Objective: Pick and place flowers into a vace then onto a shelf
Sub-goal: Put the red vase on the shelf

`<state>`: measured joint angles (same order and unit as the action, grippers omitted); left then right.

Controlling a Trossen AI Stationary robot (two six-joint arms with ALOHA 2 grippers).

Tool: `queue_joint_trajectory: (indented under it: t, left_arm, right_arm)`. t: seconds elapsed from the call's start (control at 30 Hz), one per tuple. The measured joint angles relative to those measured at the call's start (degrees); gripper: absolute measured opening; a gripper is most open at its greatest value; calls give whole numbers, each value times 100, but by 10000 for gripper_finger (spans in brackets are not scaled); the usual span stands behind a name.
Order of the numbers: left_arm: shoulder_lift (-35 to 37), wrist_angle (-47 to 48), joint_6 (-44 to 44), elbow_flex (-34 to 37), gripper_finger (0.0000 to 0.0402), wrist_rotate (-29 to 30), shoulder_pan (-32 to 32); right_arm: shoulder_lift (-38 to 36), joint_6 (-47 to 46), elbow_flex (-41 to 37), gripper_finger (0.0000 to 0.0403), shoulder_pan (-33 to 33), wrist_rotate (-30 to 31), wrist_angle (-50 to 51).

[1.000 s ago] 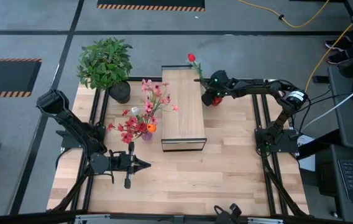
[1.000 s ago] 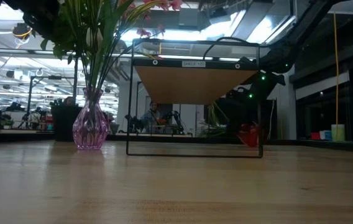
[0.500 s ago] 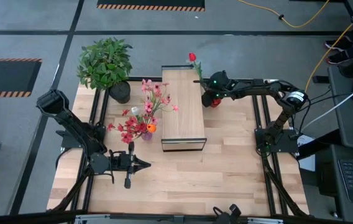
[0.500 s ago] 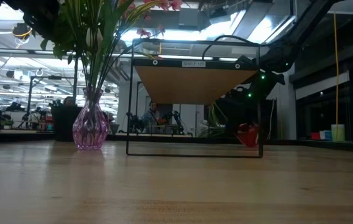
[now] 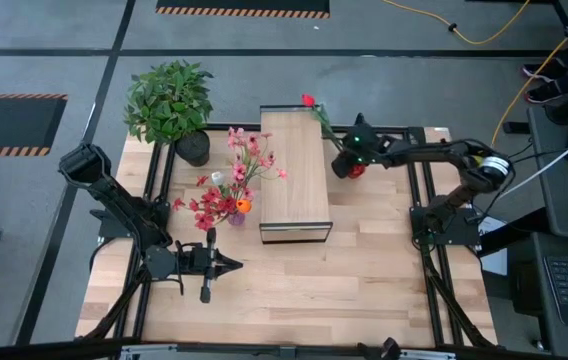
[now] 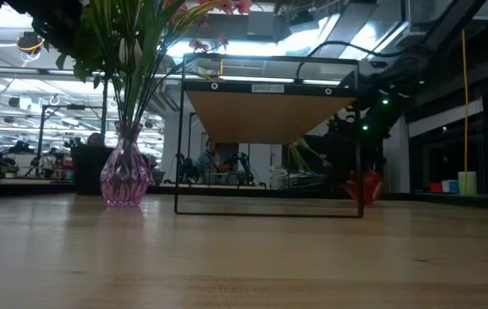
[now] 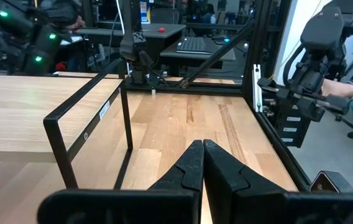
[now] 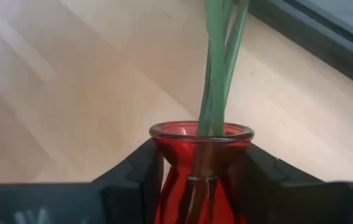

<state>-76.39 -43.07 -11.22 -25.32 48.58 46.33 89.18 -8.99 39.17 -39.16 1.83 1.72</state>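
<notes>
Task approx. halfway, judging by layout: the pink glass vase [image 5: 236, 216] already holds a full bunch of flowers [image 5: 232, 185] and stands on the tabletop [image 5: 294, 285] just left of the shelf [image 5: 295, 172], not on it. The shelf's top is bare in the high view, so nothing is placed there yet. Second vessel, the red vase [image 8: 201, 165], is in the right gripper [image 8: 201, 171], fingers clenched on either side of its neck; in the high view it sits just right of the shelf's far half, near the table's right rail. It carries green stems [image 8: 221, 65] coming up out of its mouth, w/ a red blossom [image 5: 307, 100] at the end. Vase looks roughly upright in the low view, though whether it's lifted clear of the table I can't tell. Stem's long axis runs from the vase mouth diagonally toward the far-left, blossom ending over the shelf's far right corner, so it leans toward the shelf rather than standing straight. Left gripper [image 7: 202, 163] waits high over the front-left of the table, fingers pressed together on nothing, pointing right toward the shelf's near end. Still to do, I'd say: get both vases up onto the shelf.
</notes>
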Motion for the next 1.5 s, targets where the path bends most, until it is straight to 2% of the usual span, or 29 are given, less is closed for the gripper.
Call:
queue_joint_trajectory:
  t: [0.2, 0.43, 0.73, 1.03, 1.23, 1.5]
  left_arm:
    - [1, -2, 0, 0, 6, 10, 2]
    - [1, -4, -2, 0, 6, 146, 1]
    - [1, -4, -2, 0, 6, 144, 0]
    - [1, -4, -2, 0, 6, 142, 0]
    - [1, -4, -2, 0, 6, 141, 2]
    - [1, -4, -3, 0, 6, 134, 0]
  right_arm:
    - [-736, -35, -653, 149, 0, -7, -259]
    - [-1253, -113, -911, 146, 0, -49, -325]
    - [-1276, -116, -908, 146, -2, -302, -343]
    - [-1276, -248, -899, 146, -2, -300, -643]
    - [-1280, -269, -893, 146, -4, 140, -752]
    - [-1283, -258, -892, 146, -4, 161, -1102]
